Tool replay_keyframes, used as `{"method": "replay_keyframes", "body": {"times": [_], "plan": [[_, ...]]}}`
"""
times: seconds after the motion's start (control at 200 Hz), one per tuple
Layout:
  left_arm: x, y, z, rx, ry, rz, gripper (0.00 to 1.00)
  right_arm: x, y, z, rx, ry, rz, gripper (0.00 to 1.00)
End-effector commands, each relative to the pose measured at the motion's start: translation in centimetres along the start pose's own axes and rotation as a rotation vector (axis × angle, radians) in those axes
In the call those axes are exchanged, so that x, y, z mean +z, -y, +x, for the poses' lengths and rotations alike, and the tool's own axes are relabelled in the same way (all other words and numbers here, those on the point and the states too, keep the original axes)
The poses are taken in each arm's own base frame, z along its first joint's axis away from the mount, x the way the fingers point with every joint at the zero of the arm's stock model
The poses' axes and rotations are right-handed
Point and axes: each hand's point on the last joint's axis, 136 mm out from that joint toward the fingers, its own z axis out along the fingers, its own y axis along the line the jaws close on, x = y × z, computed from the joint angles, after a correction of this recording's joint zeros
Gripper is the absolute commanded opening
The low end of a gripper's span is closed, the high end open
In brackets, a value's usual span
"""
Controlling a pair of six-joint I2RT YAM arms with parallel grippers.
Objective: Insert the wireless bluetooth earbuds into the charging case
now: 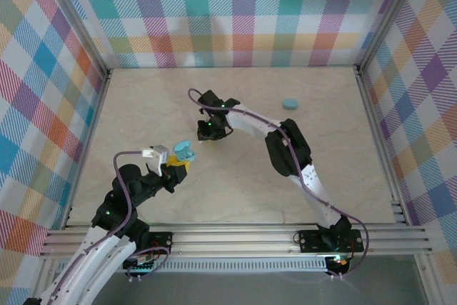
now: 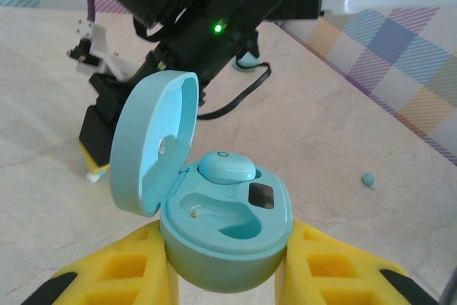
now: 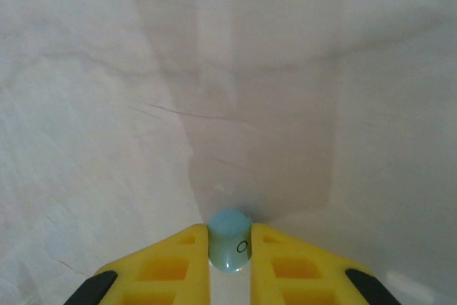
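The left hand [image 2: 226, 251] is pressed in on the open charging case [image 2: 214, 255]. Its yellow fingers [image 2: 136, 269] bear on the case's left and right sides, and the lid [image 2: 153, 141] stands tipped up to the left. A seated earbud [image 2: 226, 167] lies in the far pocket of that case. A loose earbud [image 2: 368, 179] lies on the table [image 2: 343, 126], off to the right in the left wrist view and well apart from the case. The right hand [image 3: 230, 239] is low over the table, just far and right of the left hand [image 1: 177, 162]. Its fingertips [image 3: 191, 242] are closed on a pinched earbud [image 3: 228, 230]; whether this one touches the table I cannot tell. A second case [image 1: 290, 103], closed, lies at the far right of the table.
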Motion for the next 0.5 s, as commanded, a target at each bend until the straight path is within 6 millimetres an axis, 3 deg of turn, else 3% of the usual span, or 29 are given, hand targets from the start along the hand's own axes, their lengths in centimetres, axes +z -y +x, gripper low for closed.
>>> {"method": "replay_keyframes", "body": {"times": [0.0,0.24,0.495], "plan": [[-0.1,1.5,-2.3,0.041,0.043,0.069,0.11,-4.0,1.0,-0.4,-0.041,0.049,0.018,0.18],[1.3,3.3,-3.8,0.114,0.003,0.170,0.09,-7.4,5.3,1.7,-0.013,0.061,0.077,0.18],[3.1,4.3,-5.1,0.189,0.016,0.246,0.09,-11.7,7.2,3.7,-0.023,0.085,0.112,0.19]]}}
